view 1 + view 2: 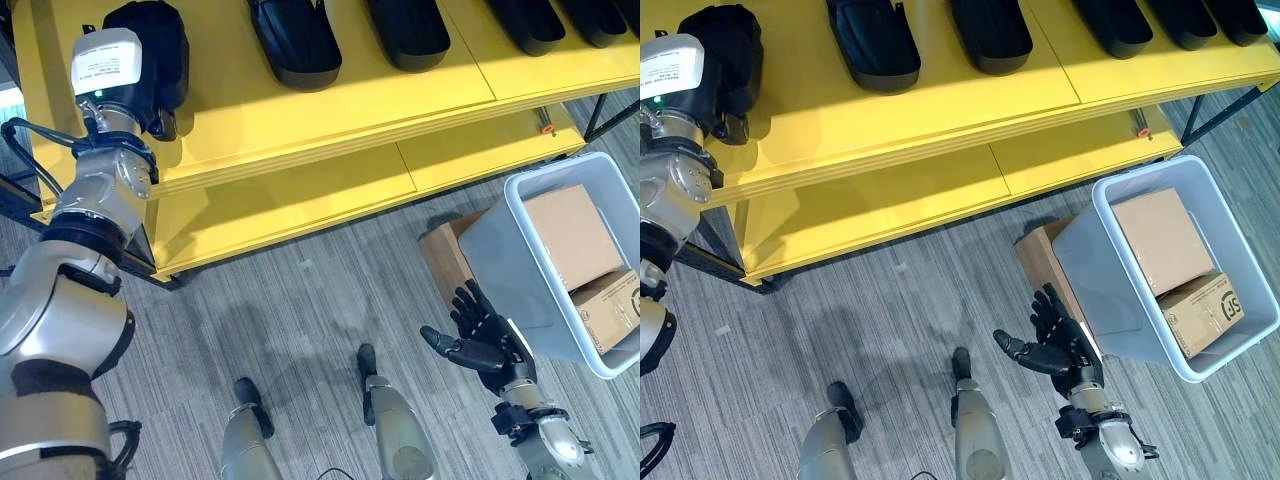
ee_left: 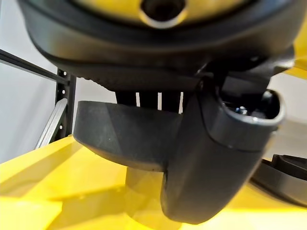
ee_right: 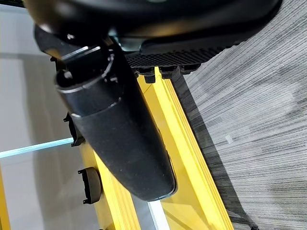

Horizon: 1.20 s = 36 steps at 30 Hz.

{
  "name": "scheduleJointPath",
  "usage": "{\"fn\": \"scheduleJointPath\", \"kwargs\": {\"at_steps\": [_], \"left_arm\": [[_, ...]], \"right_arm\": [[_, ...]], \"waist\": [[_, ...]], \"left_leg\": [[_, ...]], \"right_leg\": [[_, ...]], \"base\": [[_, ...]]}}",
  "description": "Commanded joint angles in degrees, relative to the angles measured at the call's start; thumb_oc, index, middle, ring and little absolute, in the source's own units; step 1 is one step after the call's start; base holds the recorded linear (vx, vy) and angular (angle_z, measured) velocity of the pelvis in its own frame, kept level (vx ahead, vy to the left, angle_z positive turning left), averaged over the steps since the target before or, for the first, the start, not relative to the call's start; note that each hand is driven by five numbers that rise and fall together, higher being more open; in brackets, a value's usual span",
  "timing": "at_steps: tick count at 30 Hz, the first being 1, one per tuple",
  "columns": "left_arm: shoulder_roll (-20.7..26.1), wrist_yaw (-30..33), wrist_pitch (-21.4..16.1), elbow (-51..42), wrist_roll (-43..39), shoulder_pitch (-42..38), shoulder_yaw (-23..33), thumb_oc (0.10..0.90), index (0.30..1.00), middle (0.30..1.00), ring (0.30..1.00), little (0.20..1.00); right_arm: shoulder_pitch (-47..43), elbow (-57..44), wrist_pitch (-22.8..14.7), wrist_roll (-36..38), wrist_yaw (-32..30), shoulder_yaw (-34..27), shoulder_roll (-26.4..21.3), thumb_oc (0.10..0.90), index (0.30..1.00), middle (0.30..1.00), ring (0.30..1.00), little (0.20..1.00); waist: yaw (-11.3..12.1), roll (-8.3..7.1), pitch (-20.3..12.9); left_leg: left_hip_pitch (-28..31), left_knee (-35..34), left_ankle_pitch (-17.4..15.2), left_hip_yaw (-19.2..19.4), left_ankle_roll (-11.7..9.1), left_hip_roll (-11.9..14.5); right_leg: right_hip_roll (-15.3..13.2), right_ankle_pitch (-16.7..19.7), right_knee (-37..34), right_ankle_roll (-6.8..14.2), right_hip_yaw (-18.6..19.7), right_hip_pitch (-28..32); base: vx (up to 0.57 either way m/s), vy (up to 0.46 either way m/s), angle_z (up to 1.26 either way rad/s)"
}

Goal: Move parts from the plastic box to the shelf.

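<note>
My left hand [image 1: 150,60] grips a black part [image 2: 129,139] on the shelf [image 1: 300,120]; right hand [image 1: 480,335], fingers spread, empty, by the box [image 1: 520,270].

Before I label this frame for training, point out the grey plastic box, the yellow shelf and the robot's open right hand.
grey plastic box [image 1: 1110,300]: right eye view, bare near wall.
yellow shelf [image 1: 300,130]: left eye view, bare top board.
right hand [image 1: 488,340]: left eye view, palm.
</note>
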Motion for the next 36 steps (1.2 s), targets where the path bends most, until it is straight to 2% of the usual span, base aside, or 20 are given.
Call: {"fn": "scheduleJointPath", "kwargs": {"at_steps": [1, 21, 36], "left_arm": [[1.7, 2.4, -1.7, -0.2, -1.1, -7.5, 0.4, 0.9, 1.0, 1.0, 1.0, 1.0], [0.0, 0.6, -2.3, -1.0, 1.4, -6.3, -0.9, 0.9, 1.0, 1.0, 1.0, 1.0], [2.1, -0.5, -2.5, -1.3, 3.4, -5.4, -1.8, 0.9, 1.0, 1.0, 1.0, 1.0]], "right_arm": [[-0.2, -5.8, -5.3, 3.2, 0.9, -4.3, -3.9, 0.9, 1.0, 1.0, 1.0, 1.0], [1.2, -5.9, -5.3, 3.8, 2.2, -4.3, -4.0, 0.9, 1.0, 1.0, 1.0, 1.0], [1.6, -6.0, -5.4, 3.6, 2.5, -4.3, -4.2, 0.9, 1.0, 1.0, 1.0, 1.0]], "waist": [[-1.4, 0.54, -4.3], [-1.7, 0.47, -4.3], [-0.4, 1.22, -4.1]], "left_leg": [[2.5, -2.9, -1.8, -0.7, 0.3, 0.7], [1.7, -2.7, -1.7, -0.7, 0.1, 1.1], [1.7, -3.0, -1.3, -1.4, 0.2, 0.6]], "right_leg": [[-0.4, -8.9, 3.5, 0.2, 2.0, 4.3], [-0.2, -8.7, 4.2, 0.1, 2.4, 2.9], [-0.4, -8.9, 4.9, 0.0, 1.6, 3.1]], "base": [[0.0, 0.0, 0.0], [0.0, 0.0, 0.0], [0.0, 0.0, 0.0]]}}
